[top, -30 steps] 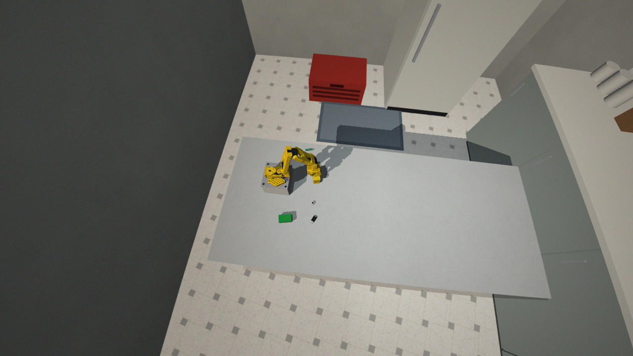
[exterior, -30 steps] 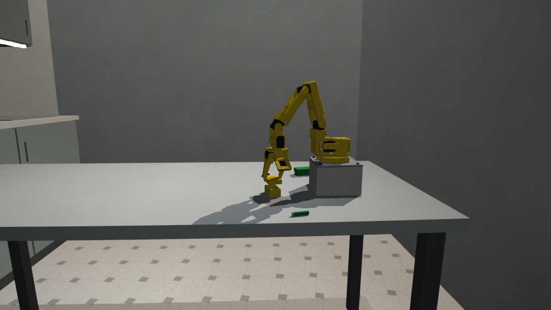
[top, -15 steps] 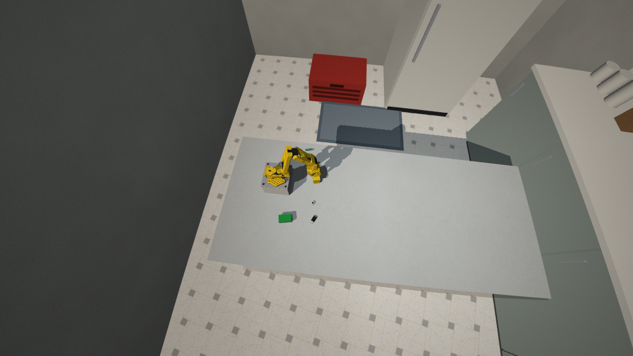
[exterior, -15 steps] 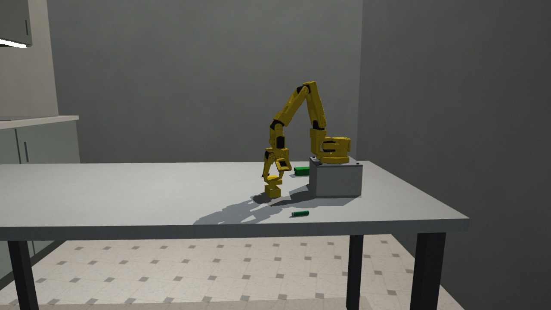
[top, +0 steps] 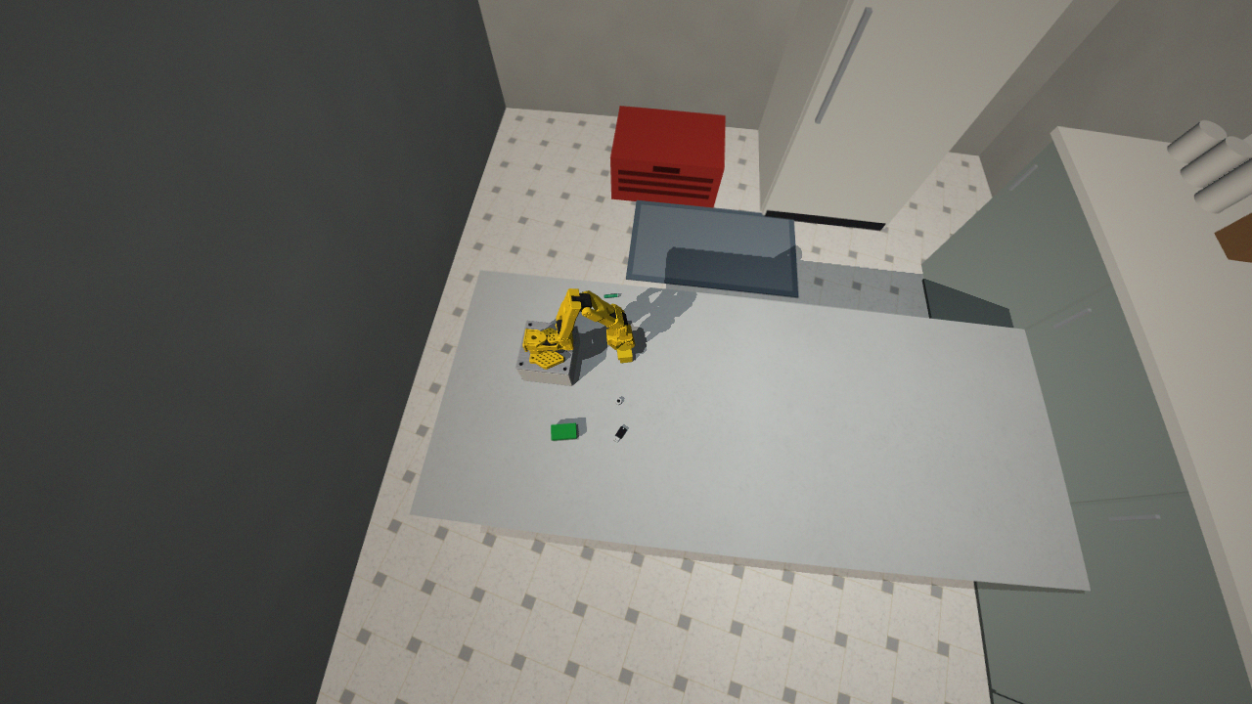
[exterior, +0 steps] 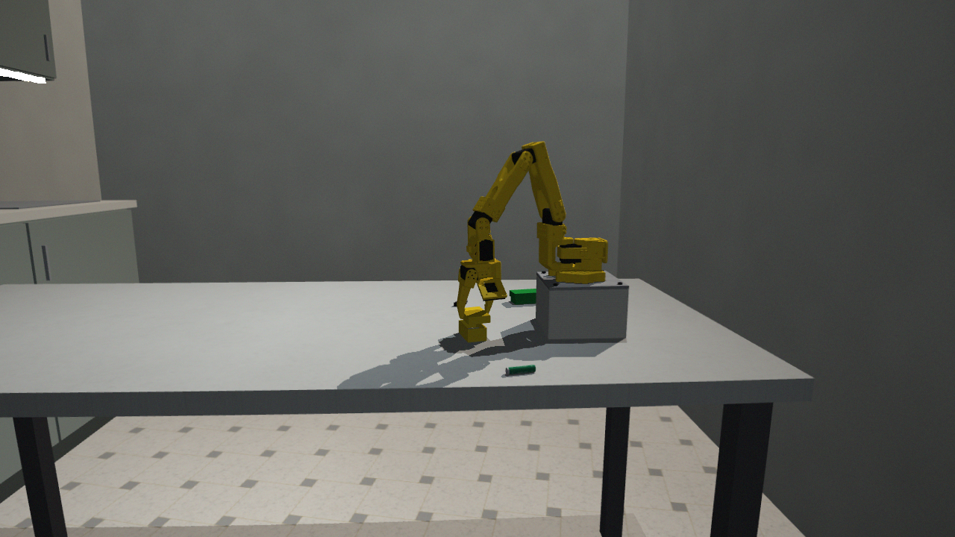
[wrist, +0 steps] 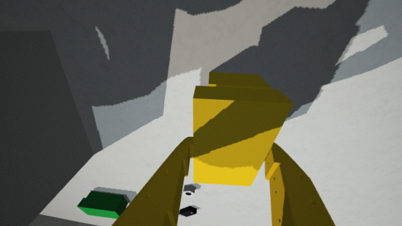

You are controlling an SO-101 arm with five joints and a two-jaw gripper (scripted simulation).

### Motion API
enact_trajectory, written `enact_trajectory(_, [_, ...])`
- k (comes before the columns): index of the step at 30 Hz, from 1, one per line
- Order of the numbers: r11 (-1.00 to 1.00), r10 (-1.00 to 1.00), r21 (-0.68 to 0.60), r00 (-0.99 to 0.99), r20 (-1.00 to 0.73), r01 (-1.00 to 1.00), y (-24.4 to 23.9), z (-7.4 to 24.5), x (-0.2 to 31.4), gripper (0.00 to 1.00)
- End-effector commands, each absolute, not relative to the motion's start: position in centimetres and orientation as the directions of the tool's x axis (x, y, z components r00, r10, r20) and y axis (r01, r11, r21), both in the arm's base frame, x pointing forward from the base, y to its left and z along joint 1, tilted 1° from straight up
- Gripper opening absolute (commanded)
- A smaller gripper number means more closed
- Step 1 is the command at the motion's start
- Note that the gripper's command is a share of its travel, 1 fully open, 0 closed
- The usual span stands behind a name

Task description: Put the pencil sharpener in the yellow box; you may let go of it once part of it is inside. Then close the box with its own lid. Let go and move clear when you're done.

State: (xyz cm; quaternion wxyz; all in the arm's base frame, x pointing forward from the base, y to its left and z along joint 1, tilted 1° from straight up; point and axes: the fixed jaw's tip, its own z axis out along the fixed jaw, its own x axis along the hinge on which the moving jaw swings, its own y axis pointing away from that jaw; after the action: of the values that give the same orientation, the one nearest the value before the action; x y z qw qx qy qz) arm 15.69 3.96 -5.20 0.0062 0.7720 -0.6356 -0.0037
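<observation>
My gripper (exterior: 474, 312) points down at the table, just in front of the arm's grey base (exterior: 581, 312). It is shut on the yellow lid (wrist: 233, 135), which fills the gap between the two fingers in the wrist view. The yellow box (exterior: 472, 332) stands on the table right under the lid, and a strip of it shows behind the lid in the wrist view (wrist: 237, 79). From the side the lid seems to rest on top of the box. I cannot see inside the box. No pencil sharpener is plainly in view.
A green block (top: 564, 430) lies on the table, with a small grey item (top: 619, 400) and a small black item (top: 621, 431) near it. A green cylinder (exterior: 520, 369) lies near the table edge by the base.
</observation>
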Motion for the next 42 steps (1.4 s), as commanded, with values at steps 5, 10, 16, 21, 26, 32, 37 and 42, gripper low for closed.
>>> enact_trajectory(5, [-0.191, -0.982, 0.01, 0.191, 0.001, -0.982, 4.1, -5.72, 15.82, 0.22])
enact_trajectory(10, [-0.191, -0.982, 0.01, 0.191, 0.001, -0.982, 4.1, -5.85, 15.82, 0.22])
enact_trajectory(16, [-0.191, -0.982, 0.01, 0.191, 0.001, -0.982, 4.1, -6.02, 15.81, 0.22])
enact_trajectory(21, [-0.191, -0.982, 0.01, 0.191, 0.001, -0.982, 4.1, -6.06, 15.81, 0.22])
enact_trajectory(26, [-0.191, -0.982, 0.01, 0.191, 0.001, -0.982, 4.1, -6.06, 15.81, 0.22])
enact_trajectory(32, [-0.191, -0.982, 0.01, 0.191, 0.001, -0.982, 4.1, -5.94, 15.82, 0.22])
enact_trajectory(37, [-0.191, -0.982, 0.01, 0.191, 0.001, -0.982, 4.1, -5.62, 15.82, 0.22])
enact_trajectory(42, [-0.191, -0.982, 0.01, 0.191, 0.001, -0.982, 4.1, -5.36, 15.82, 0.22])
